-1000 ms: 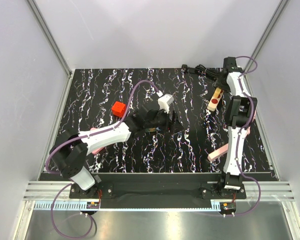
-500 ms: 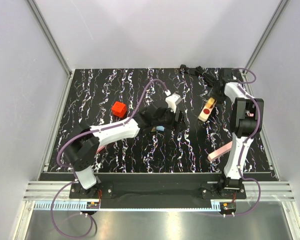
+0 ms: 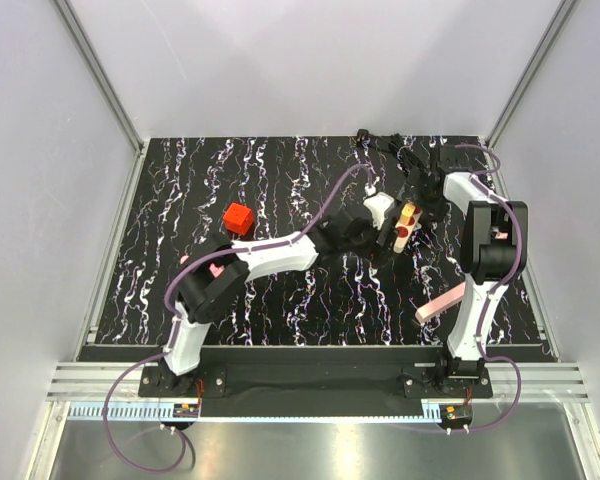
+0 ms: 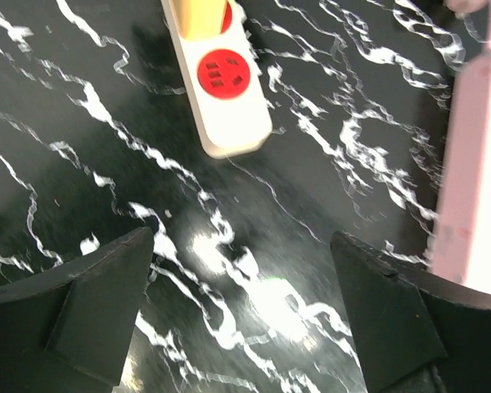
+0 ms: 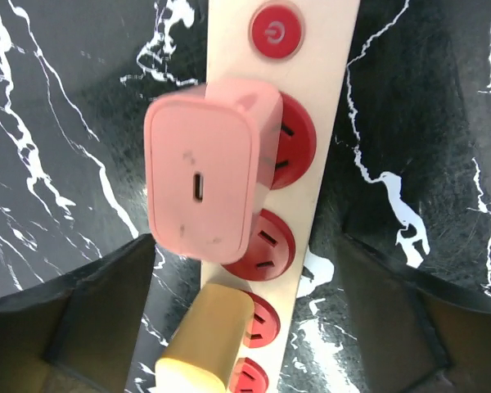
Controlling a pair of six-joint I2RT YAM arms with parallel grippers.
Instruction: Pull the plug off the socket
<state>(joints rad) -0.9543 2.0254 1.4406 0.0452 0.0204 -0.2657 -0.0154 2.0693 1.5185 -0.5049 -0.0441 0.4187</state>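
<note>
one pink plug [image 5: 209, 168] in socket [image 5: 331, 74], l gripper [image 4: 241, 246] spread nearby, r gripper [image 5: 244, 246] spread above

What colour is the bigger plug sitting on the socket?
Pink. The plug shows best in the right wrist view.

Beige socket [image 5: 319, 74], pink plug [image 5: 209, 168], yellow plug [image 5: 206, 332] inserted

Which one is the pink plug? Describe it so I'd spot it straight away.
On the black marbled table, find the long beige strip with red round outlets right of centre. The pink rounded block plug stands over the outlet beside the strip's red power button; the yellow plug further along is narrower.
</note>
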